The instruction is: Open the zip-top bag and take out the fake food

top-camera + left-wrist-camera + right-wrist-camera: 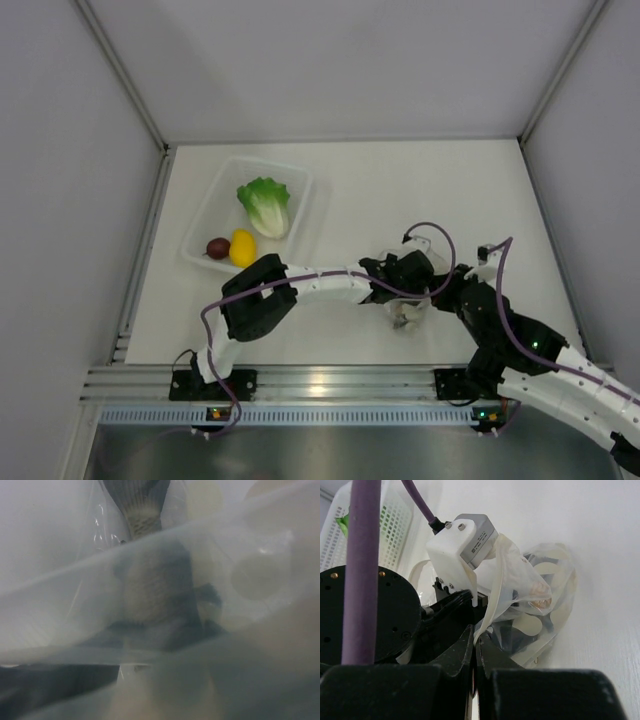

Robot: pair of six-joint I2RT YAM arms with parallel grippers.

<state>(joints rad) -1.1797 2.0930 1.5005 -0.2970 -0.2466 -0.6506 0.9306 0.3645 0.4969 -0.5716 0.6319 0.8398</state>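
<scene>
**A:** Both arms meet right of centre over the tabletop. The left arm lies low across the front, elbow folded near its base, wrist tipped downward.

**B:** And the right arm comes in from the near right corner, bent forward and leaning left. The two wrists sit almost nose to nose.

**A:** Between them is the zip-top bag, crumpled on the tabletop directly under the left claw.

**B:** The right claw is clamped tight, jaws together on a strip of the bag's film.

**A:** The left claw is harder. Its wrist view looks through cloudy plastic draped across the lens, and a ribbed fish tail shows at the top. The claw is wide open, though.

**B:** From the right wrist, the bag billows just beyond the right claw's tips, white dots all over it. There's a whitish-brown piece inside the pouch.

**A:** The other food is elsewhere. The lettuce leaf, the dark red fruit and the yellow piece lie in the clear tray. That is well apart from both claws, far off to the left claw's left, beyond the left arm's elbow.

**B:** Red fruit and yellow piece are touching, and the lettuce is just behind them.
</scene>
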